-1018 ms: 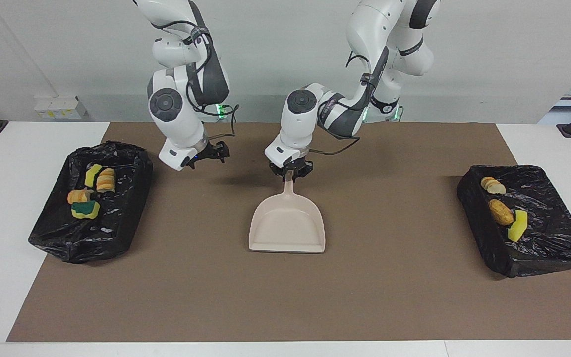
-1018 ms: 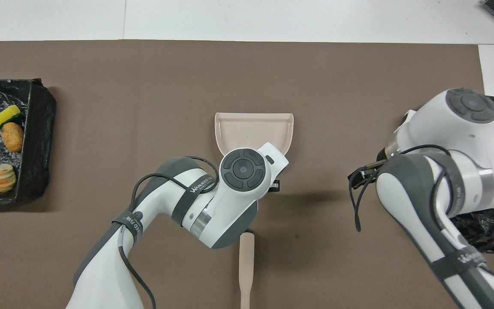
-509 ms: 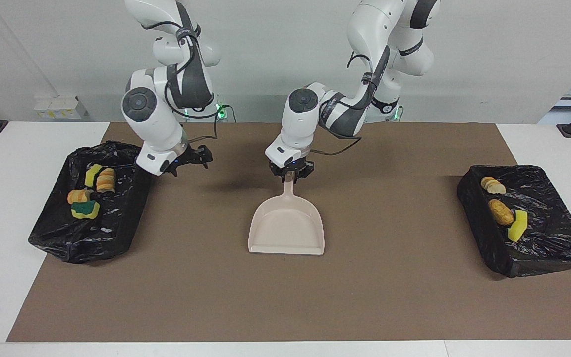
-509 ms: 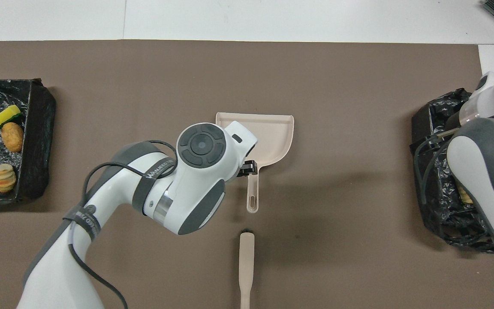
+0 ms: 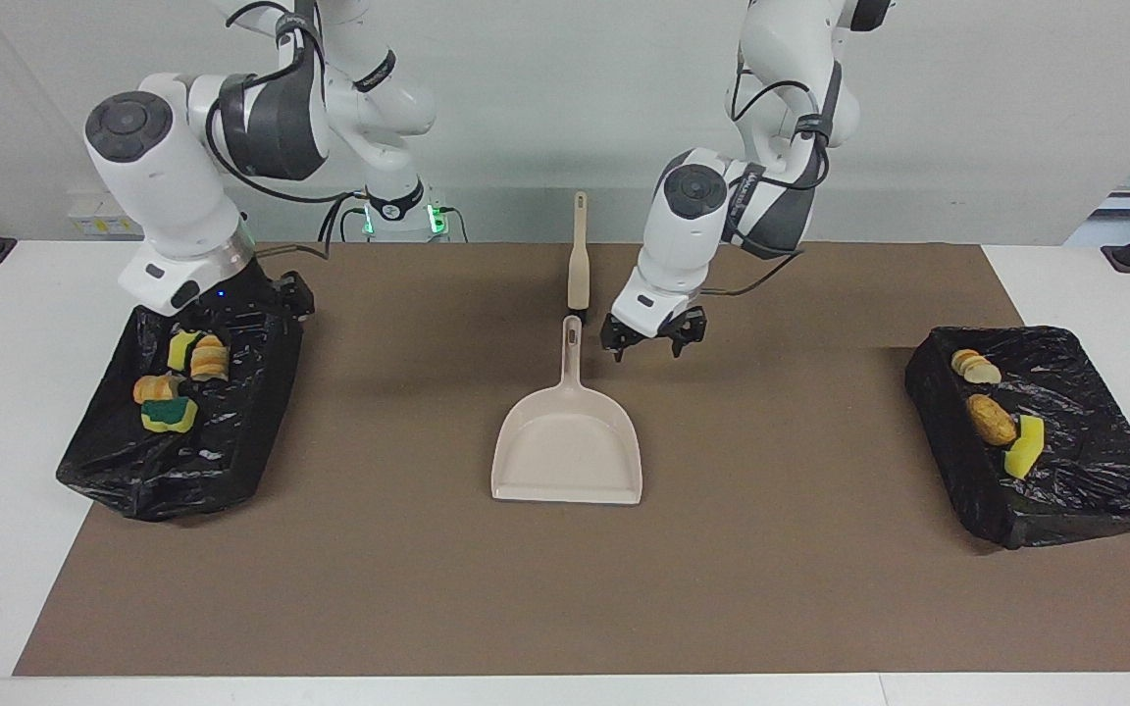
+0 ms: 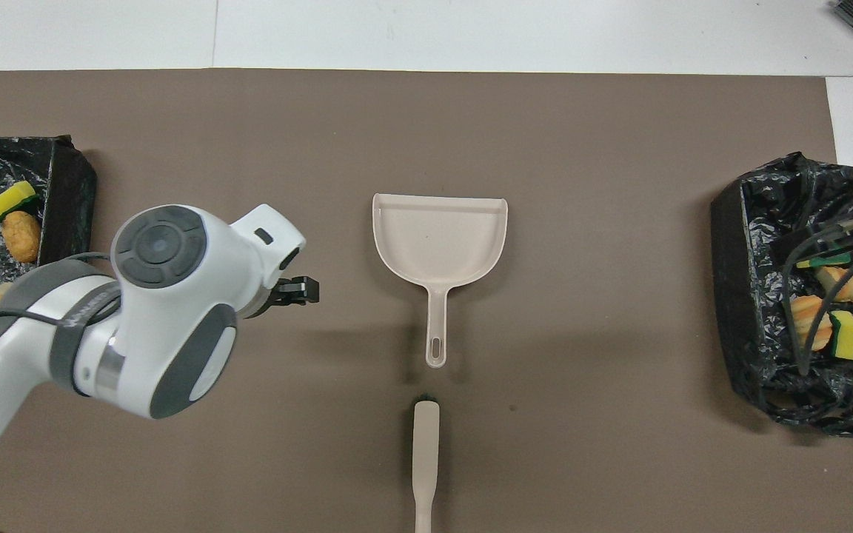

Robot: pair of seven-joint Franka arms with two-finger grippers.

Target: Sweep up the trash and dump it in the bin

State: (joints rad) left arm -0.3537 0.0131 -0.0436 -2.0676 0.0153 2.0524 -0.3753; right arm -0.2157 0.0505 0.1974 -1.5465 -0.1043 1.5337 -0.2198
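The trash lies in two black-lined bins. Several pieces (image 5: 173, 387) are in the bin (image 5: 182, 471) at the right arm's end, also in the overhead view (image 6: 830, 311). Three pieces (image 5: 992, 417) are in the bin (image 5: 1095, 461) at the left arm's end, also seen from above (image 6: 15, 233). The beige dustpan (image 5: 568, 446) lies empty mid-mat (image 6: 439, 237). My left gripper (image 5: 650, 343) is open and empty, well above the mat beside the dustpan's handle. My right gripper (image 5: 282, 296) hangs over the edge of the bin at its end.
The beige brush (image 5: 578, 260) lies on the mat nearer to the robots than the dustpan, in line with its handle (image 6: 425, 459). The brown mat (image 5: 800, 569) covers most of the white table.
My left gripper has let go of the dustpan's handle and moved off toward the left arm's end. My right arm has swung to the bin at its end. The dustpan stays put.
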